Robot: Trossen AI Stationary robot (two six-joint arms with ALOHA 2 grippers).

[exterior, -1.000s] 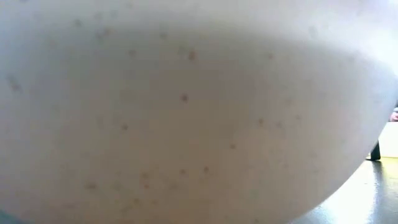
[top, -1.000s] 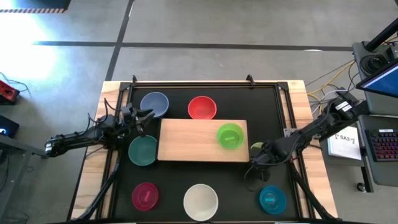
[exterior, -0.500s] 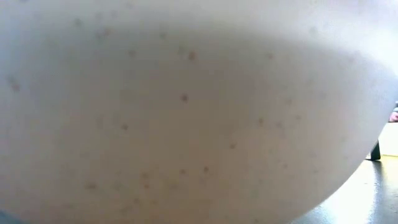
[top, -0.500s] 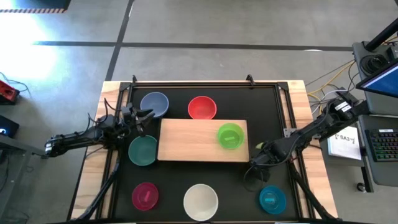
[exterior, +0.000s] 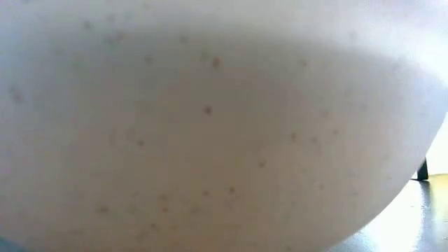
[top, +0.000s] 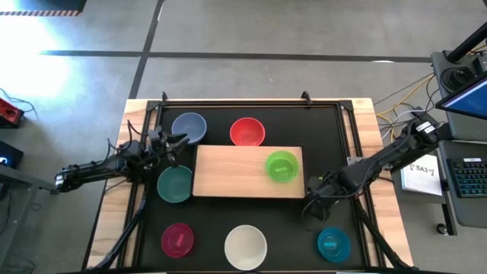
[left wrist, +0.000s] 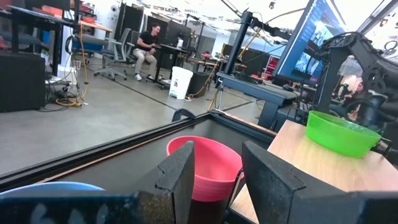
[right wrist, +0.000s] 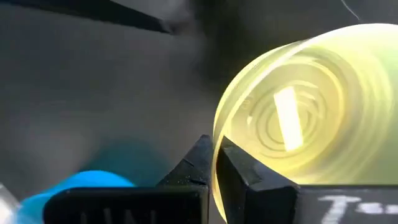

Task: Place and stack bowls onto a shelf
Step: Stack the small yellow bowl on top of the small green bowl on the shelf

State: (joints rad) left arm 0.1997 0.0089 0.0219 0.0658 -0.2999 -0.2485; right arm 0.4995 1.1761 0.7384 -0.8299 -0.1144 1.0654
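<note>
The light-wood shelf [top: 236,172] lies mid-table with a green bowl [top: 282,166] resting on its right end. Around it on the black tabletop stand blue-grey [top: 189,127], red [top: 247,131], teal-green [top: 175,183], magenta [top: 178,239], cream-white [top: 246,245] and teal-blue [top: 332,243] bowls. My right gripper [top: 310,193] is just off the shelf's right near corner, shut on a yellow-green bowl [right wrist: 298,118]. My left gripper [top: 172,141] waits open between the blue-grey and teal-green bowls, holding nothing. My right gripper pinches the yellow-green bowl's rim [right wrist: 216,142] between its two fingers, one finger inside the bowl and one outside. The bowl is tipped up with its inside facing the wrist camera. I cannot tell whether its lower part is still on the table.
The tabletop has raised wooden edges [top: 114,213] and a black frame. In the low view the cream-white bowl [exterior: 210,126] fills nearly the whole picture. A desk with a keyboard [top: 468,179] stands past the right edge. A person [left wrist: 147,46] sits far off in the room.
My right arm has crept a little toward the table's near edge. The yellow-green bowl that showed beside it at the shelf's right end is now covered by the arm in the high view.
</note>
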